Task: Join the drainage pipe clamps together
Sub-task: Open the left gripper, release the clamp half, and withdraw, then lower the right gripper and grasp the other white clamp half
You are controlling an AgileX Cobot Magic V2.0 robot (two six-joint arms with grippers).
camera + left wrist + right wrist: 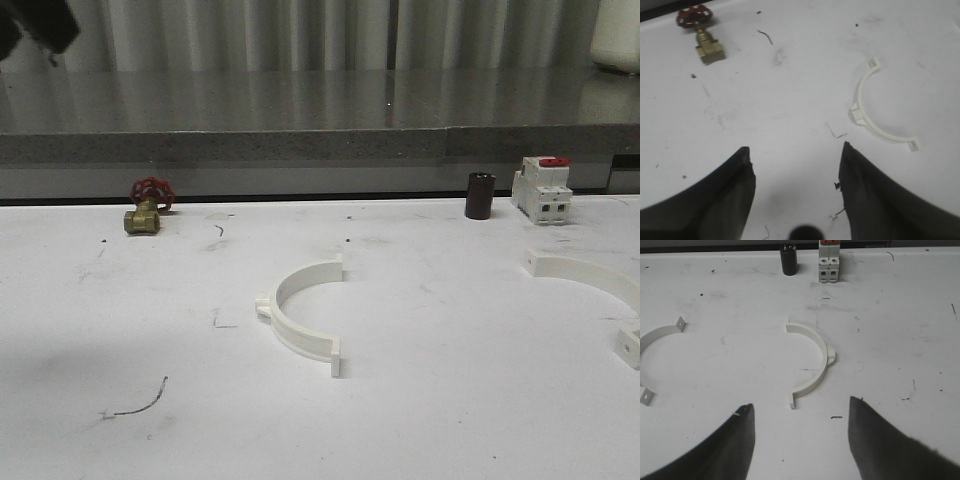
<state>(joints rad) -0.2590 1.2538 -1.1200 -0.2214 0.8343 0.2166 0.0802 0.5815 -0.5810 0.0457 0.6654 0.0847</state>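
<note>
The near half-ring clamp (302, 312) lies flat mid-table, its open side facing the second half-ring (600, 290), well apart at the right edge. Left gripper (795, 175) and right gripper (800, 425) hover open, empty. Thin and flat, either clamp may slide away when pinched.
</note>
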